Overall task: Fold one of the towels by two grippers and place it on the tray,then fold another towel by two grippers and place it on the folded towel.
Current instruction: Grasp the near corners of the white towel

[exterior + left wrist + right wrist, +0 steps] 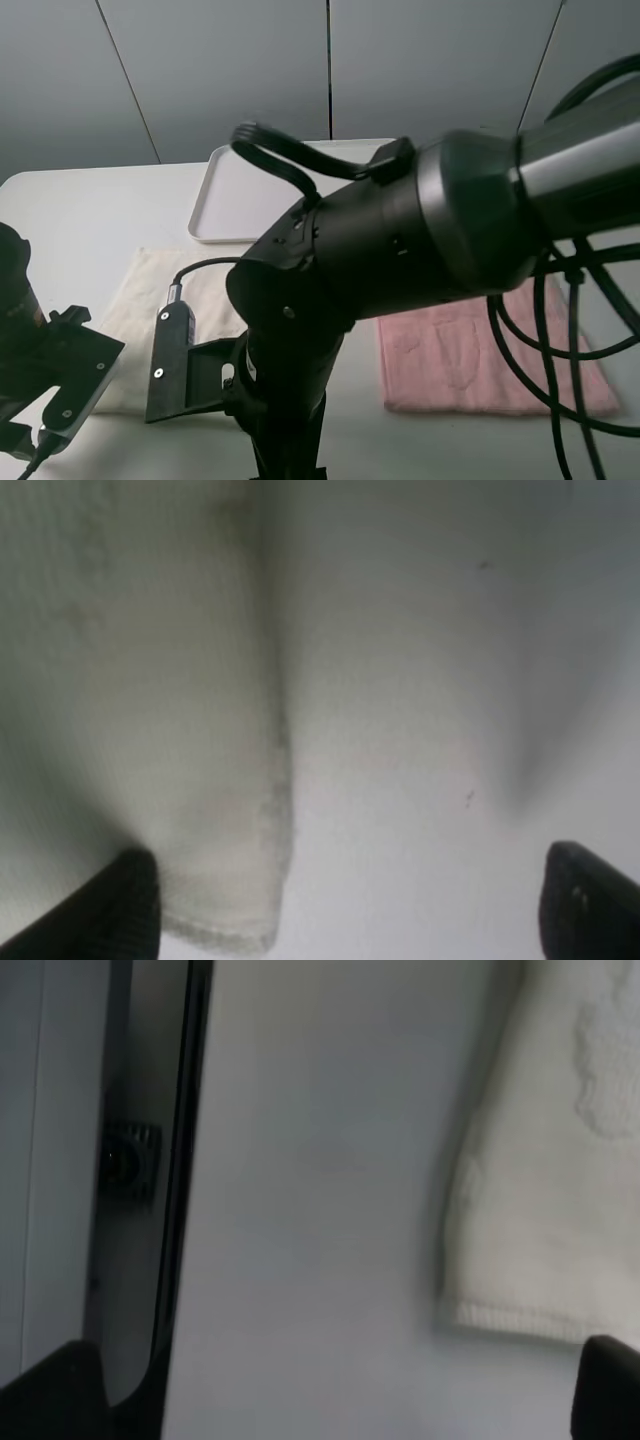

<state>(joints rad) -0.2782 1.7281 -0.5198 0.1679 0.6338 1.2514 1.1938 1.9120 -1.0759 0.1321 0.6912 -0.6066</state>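
Observation:
The cream towel (140, 295) lies flat on the left of the table, and the pink towel (470, 355) lies flat on the right. Behind them sits the white tray (235, 195) with nothing on its visible part. My left gripper (350, 910) stands open over a corner of the cream towel (150, 730), one fingertip (120, 900) above the cloth and the other above bare table. Beside another corner of the cream towel (545, 1210), near the table's edge, my right gripper (335, 1400) is open and holds nothing. The high view hides both sets of fingertips.
The thick black right arm (430, 240) crosses the middle of the high view and covers part of both towels and the tray. Its cables (560, 330) hang over the pink towel. The left arm (50, 370) sits at the front left. The table's edge (190, 1210) runs close to the right gripper.

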